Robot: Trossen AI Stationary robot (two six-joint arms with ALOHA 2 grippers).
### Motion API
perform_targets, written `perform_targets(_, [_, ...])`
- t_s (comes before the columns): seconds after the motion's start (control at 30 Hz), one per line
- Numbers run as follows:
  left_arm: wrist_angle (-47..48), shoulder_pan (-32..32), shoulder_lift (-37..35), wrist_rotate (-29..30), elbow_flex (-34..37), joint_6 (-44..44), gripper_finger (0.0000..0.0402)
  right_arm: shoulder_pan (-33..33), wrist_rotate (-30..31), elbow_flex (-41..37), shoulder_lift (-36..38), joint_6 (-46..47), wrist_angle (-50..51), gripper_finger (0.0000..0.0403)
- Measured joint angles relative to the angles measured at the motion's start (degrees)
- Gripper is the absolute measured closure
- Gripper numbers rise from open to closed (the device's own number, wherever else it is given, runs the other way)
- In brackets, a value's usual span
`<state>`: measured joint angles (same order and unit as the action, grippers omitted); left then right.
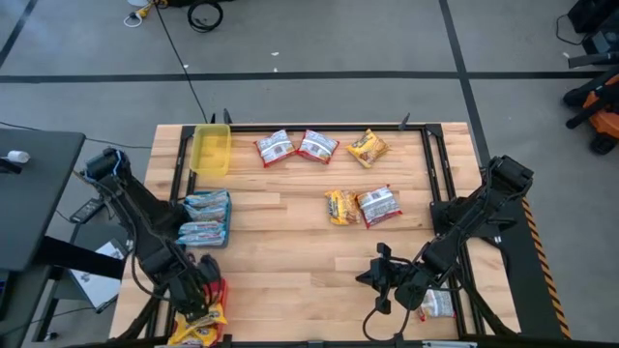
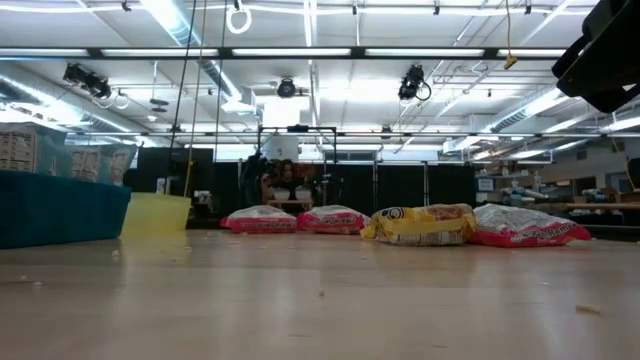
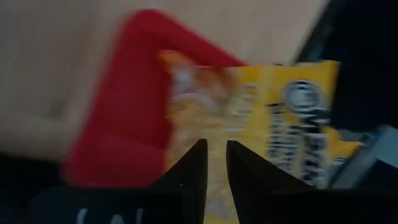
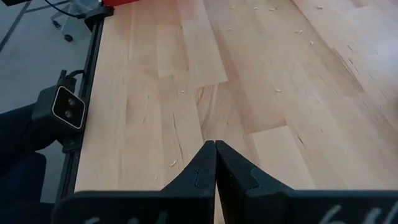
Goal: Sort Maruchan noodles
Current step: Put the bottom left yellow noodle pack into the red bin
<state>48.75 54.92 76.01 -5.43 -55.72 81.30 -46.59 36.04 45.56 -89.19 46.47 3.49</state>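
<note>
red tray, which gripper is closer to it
Left. The left gripper hangs right over the red tray at the near left corner; the right gripper waits across the table's near edge.

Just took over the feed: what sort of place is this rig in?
Probably a lab or workshop hall: bare grey floor with cables, exposed ceiling strip lights, and a framed wooden table with ramen packets.

Left wrist view blurred: yellow packet (image 3: 261, 130) print unreadable, red tray (image 3: 124, 118) cut by frame edge. High view: left arm covers part of red tray, packet beside right arm (image 1: 437, 305) half hidden.
</note>
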Motion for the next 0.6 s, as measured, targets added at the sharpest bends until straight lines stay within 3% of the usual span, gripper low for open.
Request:
perform_targets(0.23, [-3.6, 1.1, 5.8, -10.8, -0.1, 3.6, 0.0361, -0.3, 0.1, 0.0, 0.0, -0.1, 0.0, 0.0392])
perform_targets(0.43, [-5.1, 1.6, 9.6, -12.7, -0.1, 1.7, 0.0377, -1.1, 0.2, 0.0, 0.0, 0.1, -0.6, 0.0392])
perform_targets(0.6, [-4.5, 0.6, 13.3, -12.1, -0.1, -6.1, 0.0392, -1.3, 0.4, 0.0, 0.0, 0.0, -1.3, 0.0392])
